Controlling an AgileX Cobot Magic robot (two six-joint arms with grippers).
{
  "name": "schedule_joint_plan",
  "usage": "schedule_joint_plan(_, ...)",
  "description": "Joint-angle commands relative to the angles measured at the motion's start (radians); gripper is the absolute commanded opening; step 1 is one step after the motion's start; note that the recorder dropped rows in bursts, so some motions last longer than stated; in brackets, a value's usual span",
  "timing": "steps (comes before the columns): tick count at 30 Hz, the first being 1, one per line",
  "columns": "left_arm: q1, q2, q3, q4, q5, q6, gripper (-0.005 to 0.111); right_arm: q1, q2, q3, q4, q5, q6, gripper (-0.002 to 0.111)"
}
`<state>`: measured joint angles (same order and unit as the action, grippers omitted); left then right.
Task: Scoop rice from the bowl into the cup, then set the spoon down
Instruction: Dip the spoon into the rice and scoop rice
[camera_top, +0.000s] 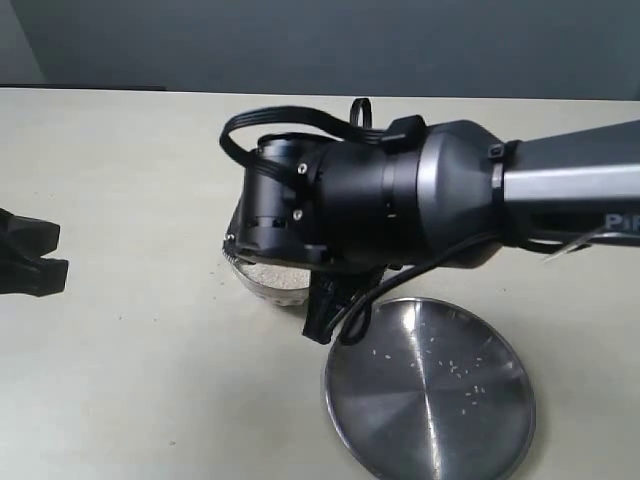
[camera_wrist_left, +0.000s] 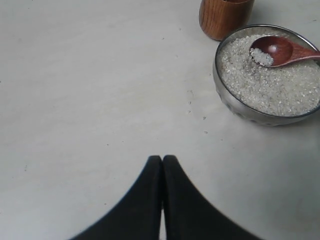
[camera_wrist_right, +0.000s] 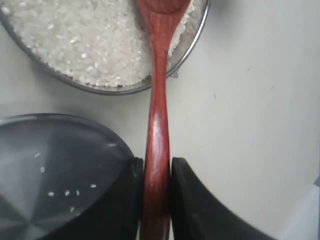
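Reddish-brown spoon (camera_wrist_right: 156, 115) is resting on the rice (camera_wrist_left: 280, 85) in the bowl (camera_wrist_left: 248, 112), the right gripper (camera_wrist_right: 155, 165) is clamping its handle, and the left gripper (camera_wrist_left: 162, 161) is sitting clenched, empty.

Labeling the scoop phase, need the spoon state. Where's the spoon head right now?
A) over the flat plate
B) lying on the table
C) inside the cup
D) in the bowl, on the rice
D: in the left wrist view the spoon head sits on the rice inside the bowl with a few grains in it, and the right gripper has its jaws shut on the handle.
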<state>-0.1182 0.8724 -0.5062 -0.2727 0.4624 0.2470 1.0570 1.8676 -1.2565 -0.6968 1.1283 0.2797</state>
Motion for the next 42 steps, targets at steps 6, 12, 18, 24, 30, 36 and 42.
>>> schedule_joint_plan(6,-0.003,0.001,-0.001,-0.002,0.002,-0.002,0.0,-0.011,-0.057,-0.006,0.038,-0.051,0.036,-0.001)
schedule_joint_plan(12,-0.003,0.001,-0.001,-0.002,0.004,-0.002,0.0,-0.011,-0.063,-0.006,0.071,-0.063,0.055,-0.001)
schedule_joint_plan(18,-0.003,0.001,-0.001,-0.002,0.005,-0.001,0.0,-0.011,-0.063,-0.006,0.078,-0.081,0.088,-0.001)
schedule_joint_plan(24,-0.003,0.001,-0.001,-0.002,0.005,-0.001,0.0,-0.011,-0.063,-0.006,0.104,-0.107,0.124,-0.001)
schedule_joint_plan(30,-0.003,0.001,0.0,0.008,0.01,-0.001,0.0,-0.011,-0.069,-0.006,0.123,-0.16,0.126,-0.001)
schedule_joint_plan(36,-0.003,0.001,0.026,0.009,-0.022,-0.003,0.0,-0.011,-0.079,-0.006,0.129,-0.171,0.156,-0.001)
schedule_joint_plan(42,-0.003,0.001,0.026,0.009,-0.022,-0.003,0.0,-0.011,-0.079,-0.006,0.131,-0.183,0.226,-0.001)
